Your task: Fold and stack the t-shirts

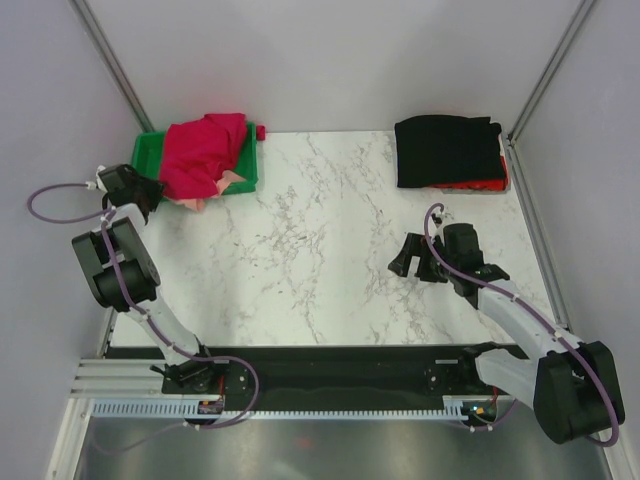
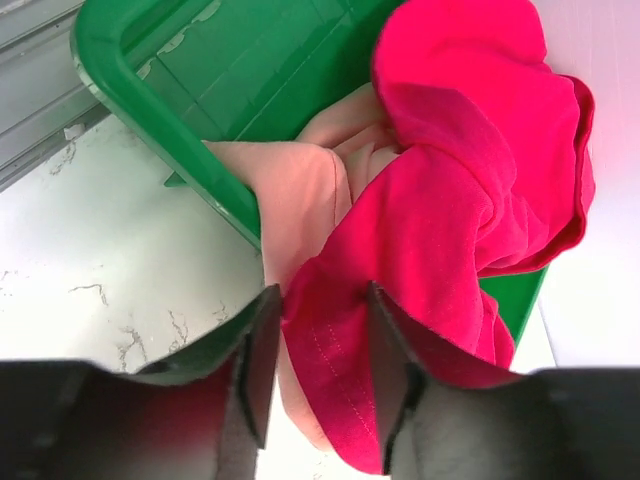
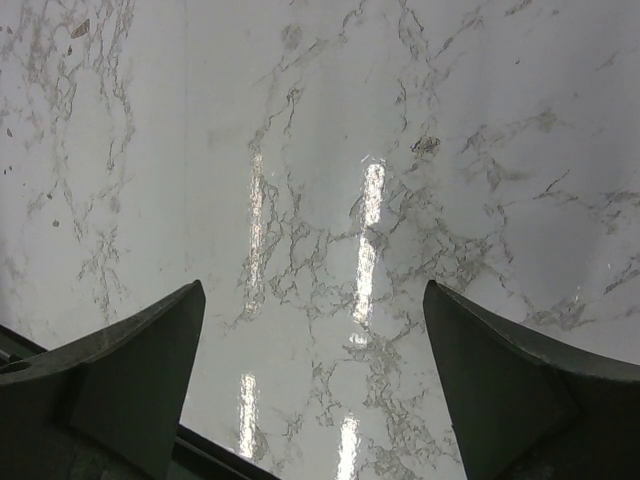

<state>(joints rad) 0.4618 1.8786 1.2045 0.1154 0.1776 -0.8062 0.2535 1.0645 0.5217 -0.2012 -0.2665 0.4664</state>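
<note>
A crumpled crimson-red t-shirt [image 1: 205, 150] lies in a heap over a salmon-pink t-shirt [image 1: 230, 178] in the tray at the back left. My left gripper [image 1: 150, 192] is at the heap's near-left edge. In the left wrist view its jaws [image 2: 318, 300] stand narrowed on the crimson shirt's [image 2: 450, 180] stitched hem, and cloth fills the gap. The pink shirt [image 2: 300, 190] hangs over the tray rim beneath. A folded black t-shirt [image 1: 445, 150] lies on a folded red one [image 1: 482, 186] at the back right. My right gripper [image 1: 412, 262] is open and empty above bare marble [image 3: 312, 300].
The green plastic tray [image 1: 148, 152] sits at the table's back left corner; its rim [image 2: 150, 110] runs just ahead of my left fingers. White walls with metal posts close in the back and sides. The white marble tabletop [image 1: 320, 250] lies between the two piles.
</note>
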